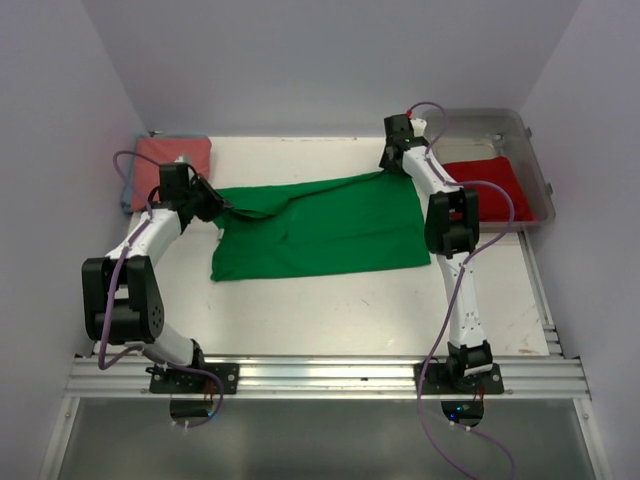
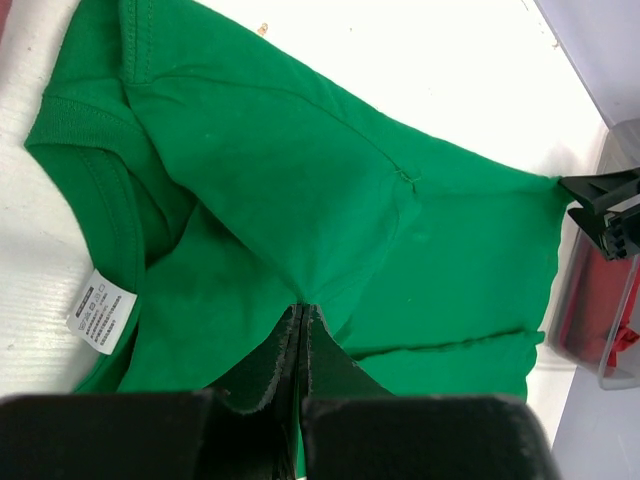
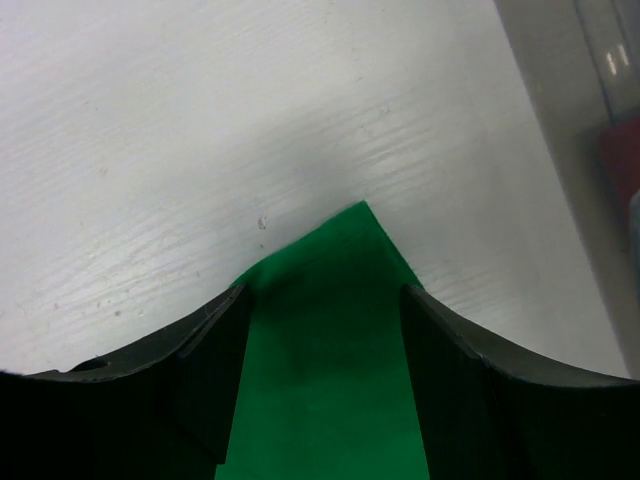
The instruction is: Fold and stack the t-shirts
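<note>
The green t-shirt lies mostly flat at the middle of the desk, so the step in hand looks like the spreading or first fold of shirt 1 of 3. The left hand, at the cloth's 9 o'clock edge, is pressed together, pinching a ridge of green fabric. Farther off, at the shirt's 1 o'clock corner, the right hand stands spread, with the pointed corner lying loose in its gap. Next, I judge, it must close on that corner or lift clear so the left can carry its fold across. A pink t-shirt, apparently folded, sits at 10 o'clock. A red t-shirt lies in the bin at 2 o'clock.
</note>
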